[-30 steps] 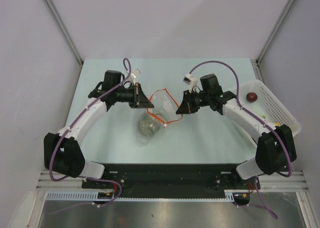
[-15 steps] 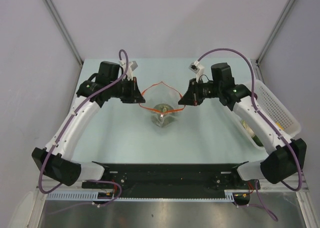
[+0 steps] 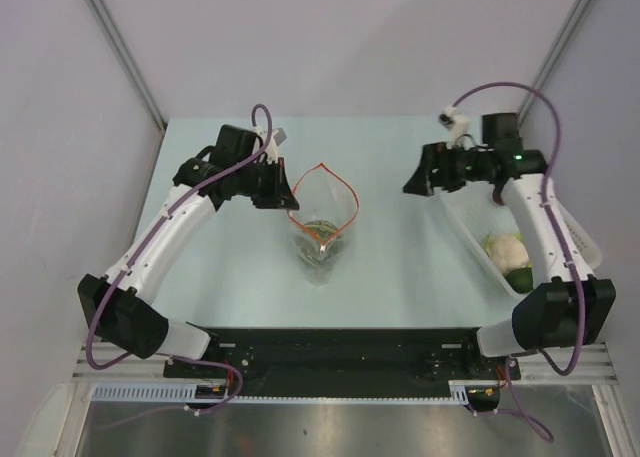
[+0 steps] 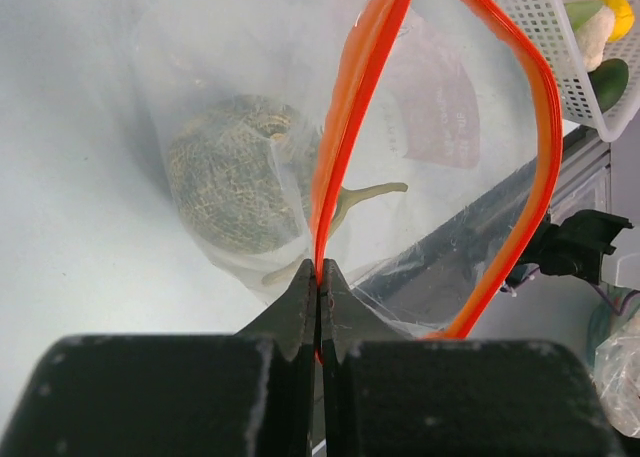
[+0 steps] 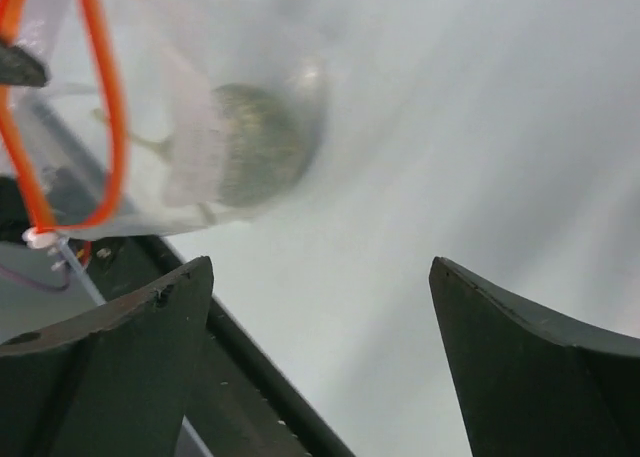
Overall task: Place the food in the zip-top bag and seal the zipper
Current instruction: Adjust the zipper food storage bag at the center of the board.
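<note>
One piece in: a netted dark green piece [image 4: 235,187] lies at the bottom of the bag [image 3: 322,217], mouth up over the middle of the counter [image 3: 400,277].
Left tool [image 4: 318,277]: pinched fully together on the zipper [image 4: 345,127] at one corner of the mouth, holding the bag up.
Right tool [image 5: 320,267]: spread wide with nothing in it, at the far corner of the basket [image 3: 578,232] and well apart from the bag.
Left to load: a cream piece [image 3: 503,245] and a lime piece [image 3: 520,275] at the basket's near end, with a yellow piece [image 4: 620,12] beside them.
Step in hand: probably the right tool fetching the next piece.
Doing it well: come down on one piece from above, jaws straddling it and clear of the basket wall. Hold the bag corner high and steady so the mouth makes a wide loop. Release low through the loop's middle, not onto the strip.
Risk: the thin film is likely to sag or swing under a dropped piece.
Writing: none readable. A faint pinkish patch [image 4: 435,102] on the bag wall is too blurred to read.
</note>
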Motion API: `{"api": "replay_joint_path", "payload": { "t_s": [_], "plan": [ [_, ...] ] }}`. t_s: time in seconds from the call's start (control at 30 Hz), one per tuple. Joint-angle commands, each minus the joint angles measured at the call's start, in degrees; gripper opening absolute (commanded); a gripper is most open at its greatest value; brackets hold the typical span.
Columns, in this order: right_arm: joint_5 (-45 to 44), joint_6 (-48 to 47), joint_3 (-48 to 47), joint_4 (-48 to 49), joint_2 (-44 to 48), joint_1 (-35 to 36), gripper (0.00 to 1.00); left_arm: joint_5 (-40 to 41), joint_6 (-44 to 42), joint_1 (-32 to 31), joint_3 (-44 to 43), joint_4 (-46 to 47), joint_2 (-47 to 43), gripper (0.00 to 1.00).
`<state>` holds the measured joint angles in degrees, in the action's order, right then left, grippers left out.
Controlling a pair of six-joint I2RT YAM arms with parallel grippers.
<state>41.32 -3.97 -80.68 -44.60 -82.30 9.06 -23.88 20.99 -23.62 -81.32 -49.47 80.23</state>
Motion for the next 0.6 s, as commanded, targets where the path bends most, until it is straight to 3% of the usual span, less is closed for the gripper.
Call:
{"api": "replay_joint_path", "payload": {
  "t_s": [0.0, 0.17, 0.3, 0.57],
  "plan": [
    [-1.4, -15.4, -6.4, -17.4, 4.2, -14.5, 0.97, -1.2, 1.9, -0.1, 0.1, 2.5, 0.3, 0.00],
    [-9.8, -29.7, -8.6, -30.3, 3.6, -28.2, 1.00, -1.5, 2.0, -0.1, 0.6, 3.0, 0.3, 0.00],
    [-19.2, -36.3, -6.0, -35.7, 1.2, -32.6, 1.00, -2.0, 1.6, -0.1, 0.1, 2.6, 0.8, 0.00],
    [-31.9, -37.4, 0.3, -29.5, -2.7, -31.8, 1.00, -2.4, 1.2, -0.1, 0.3, 2.7, 1.1, 0.00]
  ]
}}
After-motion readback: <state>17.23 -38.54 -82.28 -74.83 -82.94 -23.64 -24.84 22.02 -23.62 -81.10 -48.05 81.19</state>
